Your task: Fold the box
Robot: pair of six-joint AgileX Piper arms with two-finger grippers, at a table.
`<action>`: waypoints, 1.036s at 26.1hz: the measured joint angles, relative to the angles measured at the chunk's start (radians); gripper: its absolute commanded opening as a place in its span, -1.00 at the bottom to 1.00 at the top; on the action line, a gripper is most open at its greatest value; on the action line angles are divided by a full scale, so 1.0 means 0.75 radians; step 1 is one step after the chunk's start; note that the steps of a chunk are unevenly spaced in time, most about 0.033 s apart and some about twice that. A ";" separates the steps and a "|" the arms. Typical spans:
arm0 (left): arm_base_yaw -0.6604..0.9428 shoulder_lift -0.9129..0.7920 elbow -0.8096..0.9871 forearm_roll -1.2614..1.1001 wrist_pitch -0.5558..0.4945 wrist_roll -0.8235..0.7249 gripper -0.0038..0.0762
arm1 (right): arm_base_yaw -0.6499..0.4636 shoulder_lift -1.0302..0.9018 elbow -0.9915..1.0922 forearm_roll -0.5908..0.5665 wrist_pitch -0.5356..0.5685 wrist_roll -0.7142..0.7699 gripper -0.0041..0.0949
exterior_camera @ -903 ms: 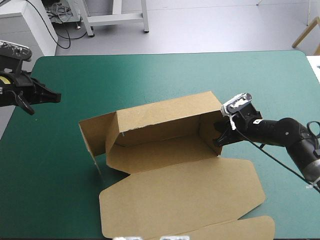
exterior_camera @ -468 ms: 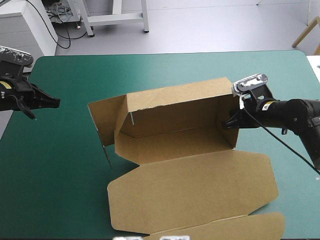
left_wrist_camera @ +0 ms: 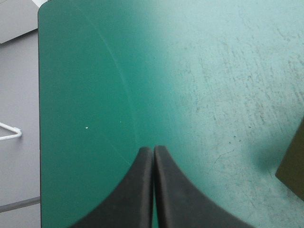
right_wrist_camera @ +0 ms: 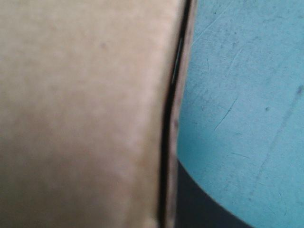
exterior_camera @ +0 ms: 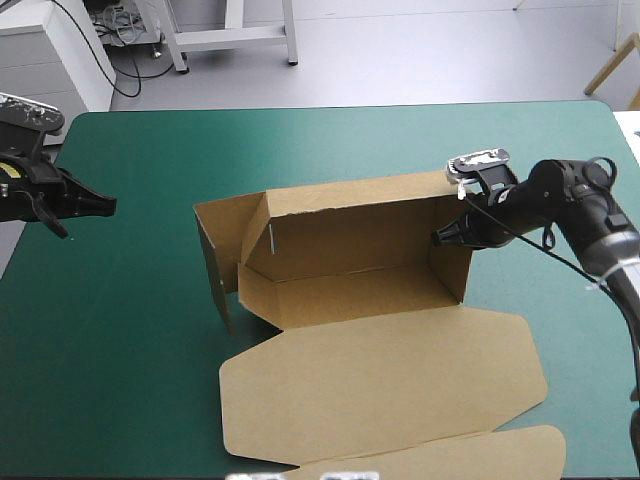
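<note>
The brown box [exterior_camera: 350,235] stands mid-bench [exterior_camera: 120,330], back and end walls raised, its lid [exterior_camera: 380,390] flat toward the near edge. Your right gripper [exterior_camera: 441,237] pinches the right end wall, fingers [right_wrist_camera: 204,211] nearly closed on the board. Your left gripper [left_wrist_camera: 153,148] hovers near the bench's left edge, fingers pressed together, well apart from the box.

the box [exterior_camera: 350,292] is matt brown board, the teal-green cover [exterior_camera: 130,330] matt and scuffed.
</note>
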 measured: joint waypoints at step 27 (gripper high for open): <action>0.000 0.000 0.000 -0.065 0.000 -0.007 -0.93 | 0.000 0.623 -0.588 0.072 0.174 -0.082 0.46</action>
